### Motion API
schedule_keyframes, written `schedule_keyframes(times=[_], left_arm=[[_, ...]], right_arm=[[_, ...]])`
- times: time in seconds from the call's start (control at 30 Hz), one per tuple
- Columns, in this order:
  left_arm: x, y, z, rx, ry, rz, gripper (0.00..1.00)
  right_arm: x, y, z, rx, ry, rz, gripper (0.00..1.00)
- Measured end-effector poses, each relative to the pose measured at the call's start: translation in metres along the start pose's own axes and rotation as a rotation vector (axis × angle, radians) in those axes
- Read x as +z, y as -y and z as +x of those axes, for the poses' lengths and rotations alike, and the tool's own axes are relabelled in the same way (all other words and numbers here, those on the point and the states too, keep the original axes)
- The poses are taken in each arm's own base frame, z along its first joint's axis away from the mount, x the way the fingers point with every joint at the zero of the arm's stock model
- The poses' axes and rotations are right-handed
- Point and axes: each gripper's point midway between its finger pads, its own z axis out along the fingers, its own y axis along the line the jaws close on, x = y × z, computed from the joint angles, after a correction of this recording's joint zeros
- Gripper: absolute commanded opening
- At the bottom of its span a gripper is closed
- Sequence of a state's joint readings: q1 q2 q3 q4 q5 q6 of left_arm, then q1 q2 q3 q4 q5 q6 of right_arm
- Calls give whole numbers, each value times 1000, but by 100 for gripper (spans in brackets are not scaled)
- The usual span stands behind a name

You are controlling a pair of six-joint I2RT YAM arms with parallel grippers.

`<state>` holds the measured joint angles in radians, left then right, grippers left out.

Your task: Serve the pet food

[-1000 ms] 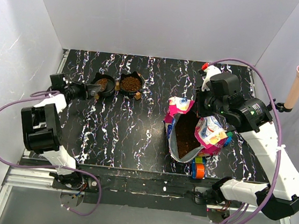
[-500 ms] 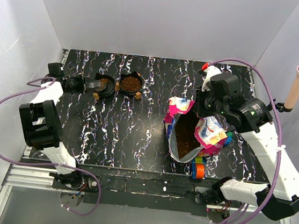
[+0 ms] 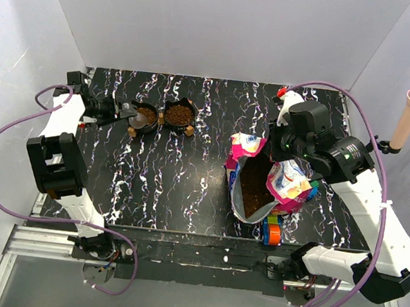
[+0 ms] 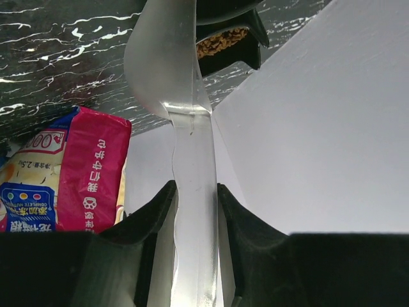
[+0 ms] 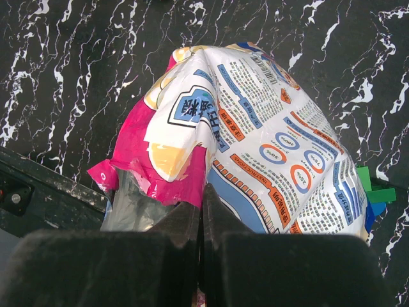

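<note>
Since the earlier frame the left arm has swung back toward the far-left corner of the table [image 3: 200, 197], and the left gripper [image 3: 108, 111] now sits a little higher, pointing right along the far edge. Its fingers [image 4: 153, 220] are clamped on the flat metal handle of a scoop [image 4: 192, 160], whose head reaches the left rim of the left bowl [image 3: 146, 116]. The scoop looks empty, with no kibble to be seen in its head.

That black bowl holds brown kibble, and so does the right bowl [image 3: 180, 113] just beside it. Most of the pet food [image 3: 254, 189] lies inside the open bag [image 3: 290, 184], which stands at the near right of the table with its mouth gaping upward. The right arm and the bag look unchanged. The right gripper [image 5: 201, 214] is pinched tight on the magenta upper edge of the bag, holding that side up, as its wrist view shows. Colourful toy blocks [image 3: 271, 234] lie against the near end of the bag, touching it.
</note>
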<state>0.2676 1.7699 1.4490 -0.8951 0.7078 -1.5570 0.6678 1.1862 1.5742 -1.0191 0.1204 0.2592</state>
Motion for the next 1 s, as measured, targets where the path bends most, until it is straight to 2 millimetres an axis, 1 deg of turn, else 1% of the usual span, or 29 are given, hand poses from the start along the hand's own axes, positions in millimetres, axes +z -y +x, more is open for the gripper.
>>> schedule_keyframes(times=[0.3,0.5,0.6,0.77,0.9,1.0], left_arm=[[-6,4,-1,-95,53,-43,0],[-11,15,1,-130,85,-47,0],[-16,22,6,-132,93,-44,0],[-24,33,20,-97,88,-16,0],[-19,28,21,-95,86,-32,0],[-11,15,17,-111,86,-67,0]], right_arm=[[0,-1,0,0,-1,-3,1],[0,-1,0,0,-1,-6,1],[0,-2,0,0,-2,-10,1],[0,-3,1,3,-3,-14,1],[0,-3,1,3,-5,-17,1],[0,-3,1,3,-5,-18,1]])
